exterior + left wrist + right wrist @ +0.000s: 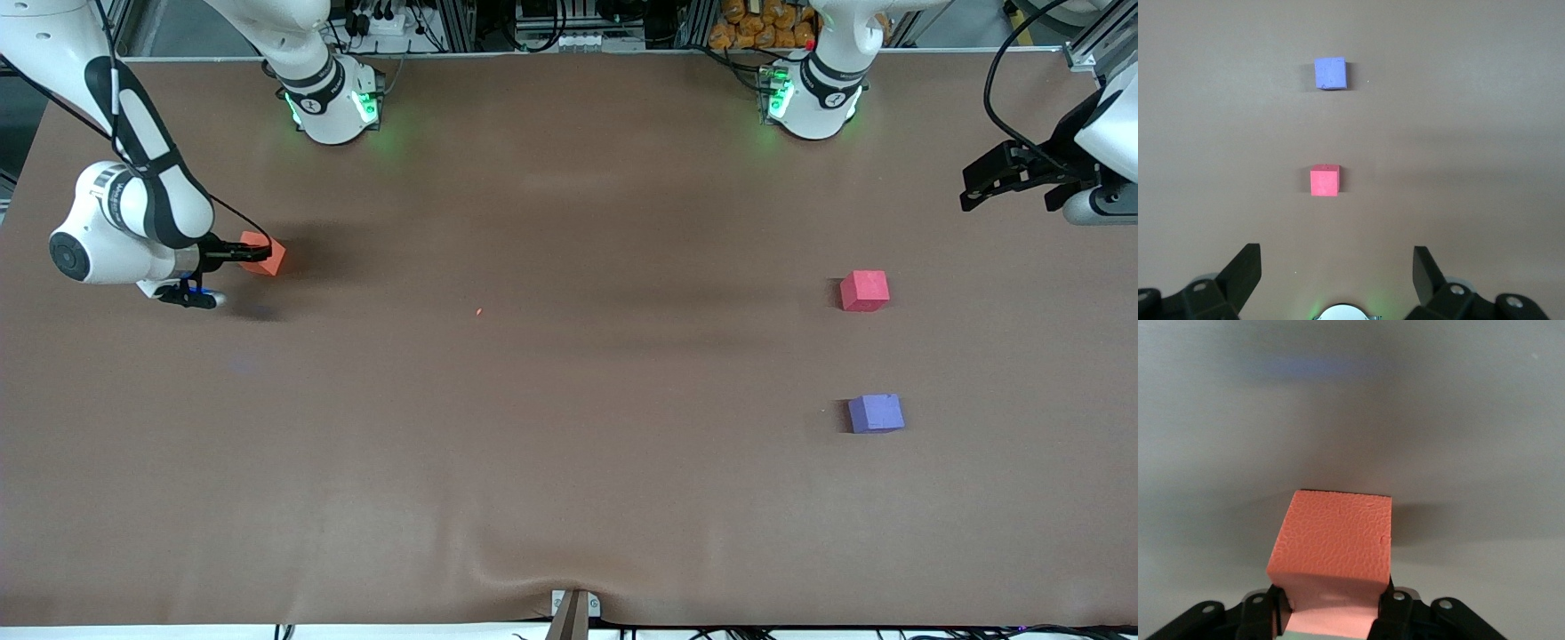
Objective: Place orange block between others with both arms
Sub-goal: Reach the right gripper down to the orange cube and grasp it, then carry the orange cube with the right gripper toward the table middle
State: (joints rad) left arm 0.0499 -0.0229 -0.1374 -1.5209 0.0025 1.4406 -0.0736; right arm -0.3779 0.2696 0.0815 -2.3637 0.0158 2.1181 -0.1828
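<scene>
The orange block (267, 255) is at the right arm's end of the table, and my right gripper (258, 253) is shut on it. In the right wrist view the orange block (1333, 547) fills the space between the two black fingers (1395, 610), which press its sides. The red-pink cube (864, 291) and the purple-blue cube (876, 413) sit apart toward the left arm's end, the purple-blue one nearer the front camera. My left gripper (1013, 182) waits open in the air by that end's table edge. Its wrist view shows the red-pink cube (1325, 181) and the purple-blue cube (1331, 73).
Bare brown table (551, 400) lies between the orange block and the two other cubes. A tiny orange speck (478, 311) lies mid-table. The two green-lit arm bases (333, 107) stand along the table edge farthest from the front camera. A small bracket (573, 609) sits at the nearest edge.
</scene>
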